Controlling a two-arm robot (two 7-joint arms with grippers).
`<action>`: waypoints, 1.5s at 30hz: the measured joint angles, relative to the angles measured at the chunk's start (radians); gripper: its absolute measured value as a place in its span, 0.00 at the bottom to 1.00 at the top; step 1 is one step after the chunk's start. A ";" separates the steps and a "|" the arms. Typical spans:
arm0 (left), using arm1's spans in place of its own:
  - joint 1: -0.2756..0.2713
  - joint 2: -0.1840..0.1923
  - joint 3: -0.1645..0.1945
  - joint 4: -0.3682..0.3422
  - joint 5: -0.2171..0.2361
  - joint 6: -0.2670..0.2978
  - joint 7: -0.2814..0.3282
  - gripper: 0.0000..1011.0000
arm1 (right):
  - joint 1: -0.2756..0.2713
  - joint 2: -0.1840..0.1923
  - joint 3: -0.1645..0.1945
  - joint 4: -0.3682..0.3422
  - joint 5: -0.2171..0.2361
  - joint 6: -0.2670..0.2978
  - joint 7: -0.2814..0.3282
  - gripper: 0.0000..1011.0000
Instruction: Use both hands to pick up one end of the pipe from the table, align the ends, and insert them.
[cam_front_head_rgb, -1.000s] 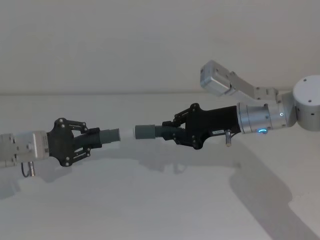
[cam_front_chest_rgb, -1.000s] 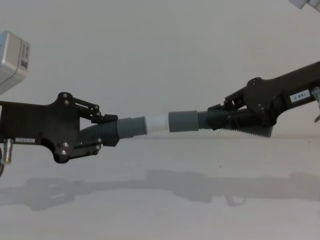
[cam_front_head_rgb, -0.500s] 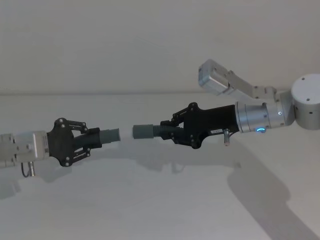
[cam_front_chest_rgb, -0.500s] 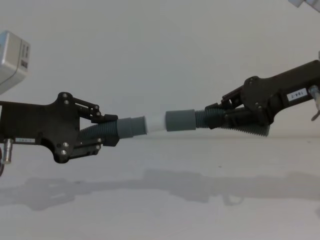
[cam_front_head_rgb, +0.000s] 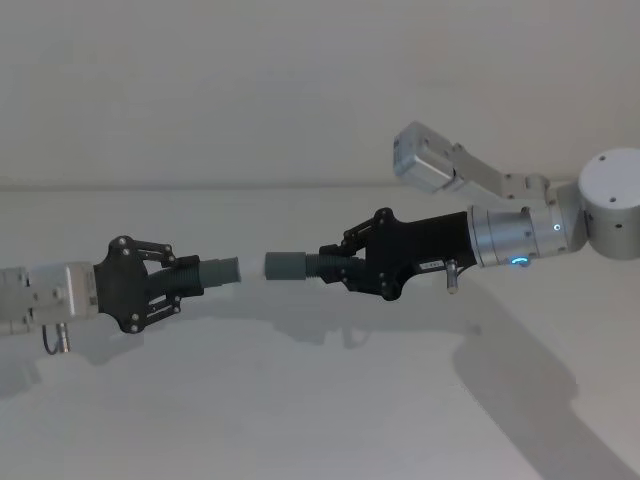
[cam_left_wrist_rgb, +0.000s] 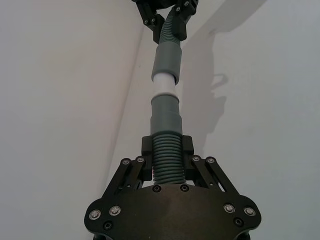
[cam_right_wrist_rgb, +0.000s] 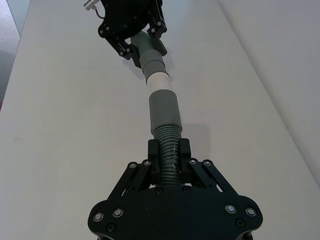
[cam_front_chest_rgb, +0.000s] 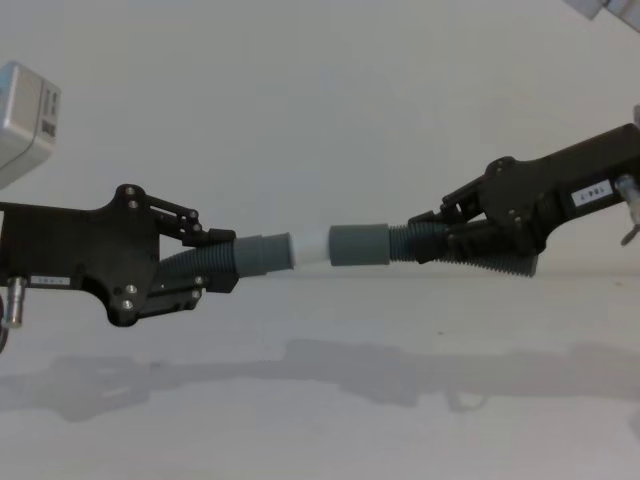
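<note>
Both hands hold the pipe above the table (cam_front_head_rgb: 300, 410). My left gripper (cam_front_head_rgb: 178, 282) (cam_front_chest_rgb: 212, 263) (cam_left_wrist_rgb: 167, 150) is shut on the corrugated hose just behind the cuff (cam_front_chest_rgb: 263, 254) that carries the white tip (cam_front_chest_rgb: 308, 249) (cam_left_wrist_rgb: 163, 85). My right gripper (cam_front_head_rgb: 345, 266) (cam_front_chest_rgb: 432, 241) (cam_right_wrist_rgb: 168, 152) is shut on the hose behind the wider open sleeve (cam_front_chest_rgb: 357, 246) (cam_right_wrist_rgb: 164, 112). The ends lie nearly in line, and the white tip meets the sleeve's mouth. How deep it sits cannot be seen.
My right arm's silver wrist (cam_front_head_rgb: 520, 238) reaches in from the right, and my left arm's wrist (cam_front_head_rgb: 40, 300) from the left. A pale wall (cam_front_head_rgb: 300, 90) rises behind the table. Shadows of both arms fall on the table below.
My right gripper has moved left with the sleeve toward the left cuff. The visible stretch of white tip has grown shorter. My left gripper has stayed still.
</note>
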 joint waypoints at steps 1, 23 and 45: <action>0.000 0.000 0.000 0.000 0.000 0.000 0.000 0.30 | 0.000 0.000 0.000 0.000 0.000 -0.001 0.000 0.21; 0.000 0.000 0.000 0.000 0.000 0.000 0.000 0.30 | 0.005 0.000 -0.008 -0.015 0.019 -0.008 -0.014 0.21; 0.000 0.000 0.000 0.000 0.000 0.000 0.000 0.30 | 0.002 -0.004 -0.020 -0.019 0.038 -0.002 -0.012 0.21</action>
